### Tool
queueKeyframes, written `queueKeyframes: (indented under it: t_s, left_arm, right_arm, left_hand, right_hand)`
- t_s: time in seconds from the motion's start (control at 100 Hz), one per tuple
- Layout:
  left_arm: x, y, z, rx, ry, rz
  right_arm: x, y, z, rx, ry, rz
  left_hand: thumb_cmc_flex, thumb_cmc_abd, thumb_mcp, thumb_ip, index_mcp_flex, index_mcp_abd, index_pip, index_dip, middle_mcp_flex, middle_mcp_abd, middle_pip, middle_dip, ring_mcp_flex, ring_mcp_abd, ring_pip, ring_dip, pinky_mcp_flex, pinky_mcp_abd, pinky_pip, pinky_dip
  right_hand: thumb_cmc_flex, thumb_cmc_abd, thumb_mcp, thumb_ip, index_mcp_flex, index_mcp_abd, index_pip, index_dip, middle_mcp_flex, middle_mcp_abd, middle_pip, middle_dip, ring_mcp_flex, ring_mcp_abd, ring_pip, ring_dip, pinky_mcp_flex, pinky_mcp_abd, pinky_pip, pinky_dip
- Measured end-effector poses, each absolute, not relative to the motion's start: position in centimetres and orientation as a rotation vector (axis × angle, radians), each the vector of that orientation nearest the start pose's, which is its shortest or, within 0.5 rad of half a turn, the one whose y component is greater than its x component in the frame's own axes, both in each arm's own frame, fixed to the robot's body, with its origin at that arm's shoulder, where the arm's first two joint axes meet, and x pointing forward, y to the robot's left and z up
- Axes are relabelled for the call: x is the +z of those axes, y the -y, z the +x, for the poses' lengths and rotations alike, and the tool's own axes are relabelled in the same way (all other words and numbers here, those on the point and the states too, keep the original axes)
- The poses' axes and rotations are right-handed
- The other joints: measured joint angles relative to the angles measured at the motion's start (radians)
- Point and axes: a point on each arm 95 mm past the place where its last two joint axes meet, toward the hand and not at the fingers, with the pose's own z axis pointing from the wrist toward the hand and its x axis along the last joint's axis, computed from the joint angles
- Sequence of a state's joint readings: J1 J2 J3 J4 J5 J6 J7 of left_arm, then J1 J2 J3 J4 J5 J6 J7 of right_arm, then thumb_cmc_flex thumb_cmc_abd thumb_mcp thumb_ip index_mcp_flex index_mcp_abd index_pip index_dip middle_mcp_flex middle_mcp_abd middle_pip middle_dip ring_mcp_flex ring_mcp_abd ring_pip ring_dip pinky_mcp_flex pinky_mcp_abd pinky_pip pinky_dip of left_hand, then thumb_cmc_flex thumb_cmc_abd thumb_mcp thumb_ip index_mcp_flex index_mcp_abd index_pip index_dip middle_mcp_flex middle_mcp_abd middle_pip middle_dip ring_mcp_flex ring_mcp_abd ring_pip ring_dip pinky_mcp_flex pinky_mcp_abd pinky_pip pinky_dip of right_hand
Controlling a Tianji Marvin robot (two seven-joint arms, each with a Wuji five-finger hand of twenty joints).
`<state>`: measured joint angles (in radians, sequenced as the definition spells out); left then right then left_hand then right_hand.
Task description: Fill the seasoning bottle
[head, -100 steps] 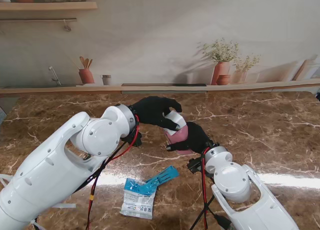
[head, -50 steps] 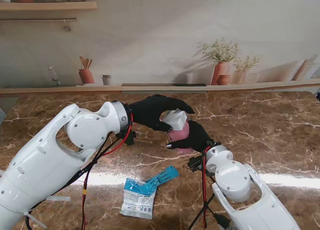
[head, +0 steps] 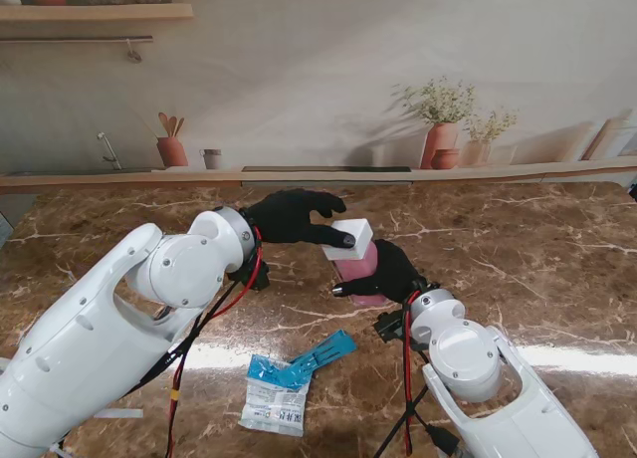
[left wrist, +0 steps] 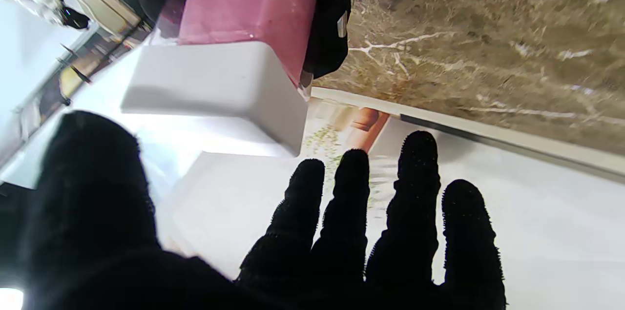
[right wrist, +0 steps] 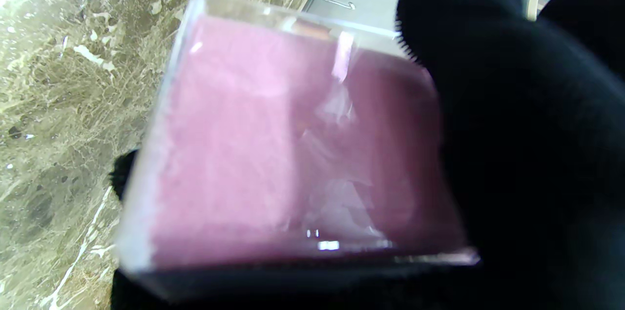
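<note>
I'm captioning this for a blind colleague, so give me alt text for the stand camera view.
The right hand grips a clear seasoning bottle of pink powder above a brown marble table, while the left hand is open beside its white lid. An opened blue-and-white packet lies nearer to me.

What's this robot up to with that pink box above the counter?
Its right hand grips a clear bottle full of pink seasoning, held above the marble counter. The left hand reaches in from the left with its fingers open beside the bottle's white lid; whether the lid is seated or lifted can't be told. A torn blue and white packet lies on the counter nearer to me.
</note>
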<state>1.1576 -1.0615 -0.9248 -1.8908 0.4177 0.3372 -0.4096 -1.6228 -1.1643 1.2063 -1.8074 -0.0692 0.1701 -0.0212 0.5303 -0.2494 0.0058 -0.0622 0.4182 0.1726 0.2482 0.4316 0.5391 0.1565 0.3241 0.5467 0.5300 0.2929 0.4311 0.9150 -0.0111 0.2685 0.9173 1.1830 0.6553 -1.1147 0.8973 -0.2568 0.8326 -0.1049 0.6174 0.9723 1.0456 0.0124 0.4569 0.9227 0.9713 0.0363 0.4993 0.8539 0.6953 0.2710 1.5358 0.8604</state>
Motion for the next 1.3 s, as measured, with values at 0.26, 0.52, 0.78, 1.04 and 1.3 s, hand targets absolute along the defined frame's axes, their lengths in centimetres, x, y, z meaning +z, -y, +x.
queueKeyframes:
  t_s: [0.26, 0.52, 0.78, 1.04, 1.3]
  left_arm:
    - [-17.2, 13.7, 41.4, -1.804, -1.696, -1.580]
    - [-17.2, 14.1, 41.5, -1.784, -1.724, -1.556]
    - [-16.4, 14.3, 41.2, -1.819, -1.811, -1.389]
    - [-16.2, 13.7, 41.5, -1.973, -1.916, -1.192]
    - [-16.7, 13.2, 42.4, -2.174, -1.949, -1.092]
  right_arm:
    - [-28.6, -5.0, 38.1, -2.166, 1.000, -2.219]
    - [-28.7, -5.0, 38.2, -2.171, 1.025, -2.221]
    - [-29.1, -4.9, 38.1, -2.135, 0.980, -2.236]
    - [-28.8, -4.8, 37.9, -2.081, 0.854, -2.217]
    - [-28.7, -4.4, 37.8, -1.979, 0.805, -2.139]
  left_hand:
    - [-0.040, 0.041, 0.000, 0.004, 0.000, -0.011, 0.001, 0.012, 0.305, -0.042, 0.173, 0.122, 0.126, 0.036, 0.112, 0.054, 0.065, 0.038, 0.135, -0.028]
    - [0.090, -0.037, 0.115, 0.010, 0.014, -0.011, 0.030, 0.010, 0.347, -0.006, 0.218, 0.129, 0.139, 0.036, 0.136, 0.030, 0.075, 0.039, 0.160, -0.055]
    - [0.104, -0.348, 0.721, -0.112, 0.010, -0.026, 0.096, -0.005, 0.281, -0.007, 0.030, 0.160, 0.123, -0.049, 0.037, -0.037, -0.001, -0.048, 0.080, -0.080]
    - [0.203, -0.342, 0.862, -0.123, -0.008, -0.165, 0.173, 0.005, 0.147, 0.014, -0.039, -0.005, -0.039, -0.147, -0.095, -0.127, -0.049, -0.218, -0.155, -0.153]
    - [0.232, -0.342, 0.834, -0.126, 0.044, -0.286, 0.304, 0.083, 0.127, 0.048, -0.020, -0.064, -0.034, -0.168, -0.109, -0.168, -0.048, -0.264, -0.141, -0.123]
  right_hand:
    - [0.000, 0.000, 0.000, 0.000, 0.000, 0.000, 0.000, 0.000, 0.000, 0.000, 0.000, 0.000, 0.000, 0.000, 0.000, 0.000, 0.000, 0.000, 0.000, 0.000]
    - [0.000, 0.000, 0.000, 0.000, 0.001, 0.000, 0.000, 0.006, 0.000, 0.000, 0.000, 0.000, 0.000, 0.000, 0.000, 0.000, 0.000, 0.000, 0.000, 0.008]
    - [0.000, -0.003, 0.004, 0.000, 0.002, 0.000, 0.000, 0.006, 0.000, 0.000, 0.001, 0.000, 0.000, 0.000, 0.001, 0.000, 0.000, 0.000, 0.000, 0.009]
    - [0.000, -0.030, 0.025, 0.000, 0.019, 0.000, -0.004, 0.006, 0.007, 0.000, 0.001, 0.000, 0.000, 0.000, 0.015, 0.001, 0.000, 0.000, 0.002, 0.010]
    - [0.000, -0.031, 0.025, 0.000, 0.019, 0.010, -0.004, 0.008, 0.007, 0.003, 0.005, 0.002, 0.000, 0.002, 0.023, 0.010, 0.001, 0.011, 0.003, 0.010]
